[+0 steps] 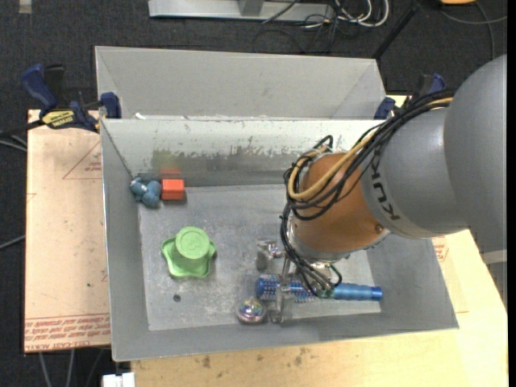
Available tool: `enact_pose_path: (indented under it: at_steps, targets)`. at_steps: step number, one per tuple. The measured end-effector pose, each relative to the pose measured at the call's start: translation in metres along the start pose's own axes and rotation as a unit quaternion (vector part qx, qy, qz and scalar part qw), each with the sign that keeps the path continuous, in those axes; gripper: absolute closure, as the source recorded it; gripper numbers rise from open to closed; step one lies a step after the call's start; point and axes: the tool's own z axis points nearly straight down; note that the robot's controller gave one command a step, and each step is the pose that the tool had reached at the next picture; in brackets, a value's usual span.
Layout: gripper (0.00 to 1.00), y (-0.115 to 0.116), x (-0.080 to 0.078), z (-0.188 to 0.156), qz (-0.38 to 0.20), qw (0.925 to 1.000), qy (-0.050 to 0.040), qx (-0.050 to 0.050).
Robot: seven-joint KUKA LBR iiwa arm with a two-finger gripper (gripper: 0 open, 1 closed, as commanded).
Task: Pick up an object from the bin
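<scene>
While the gripper [278,290] is held low beside a blue pen-like thing [359,292] at the near right of the bin [121,216], nothing is seen lifted. Its opening cannot be told; the lift is judged outstanding.

Blue brush-like stick [356,292]: lying flat, near bin [121,240] front wall, right of centre, partly hidden.

The orange cover [339,208] above the gripper [280,291] hides the floor of the bin [226,216] beneath it. A blue rod-like thing [359,292] runs in under the gripper, its middle partly hidden. The shiny round thing [251,311] just beside the gripper is too small to identify.
</scene>
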Motion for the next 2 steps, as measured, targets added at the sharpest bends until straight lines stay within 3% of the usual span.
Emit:
enact_pose_path:
  at_steps: [1,2]
  targets:
    - [1.00,0.000,-0.001,-0.003,0.000,1.0000,-0.0023,0.000]
    - [1.00,0.021,-0.013,-0.184,-0.013,0.9999,-0.0079,0.000]
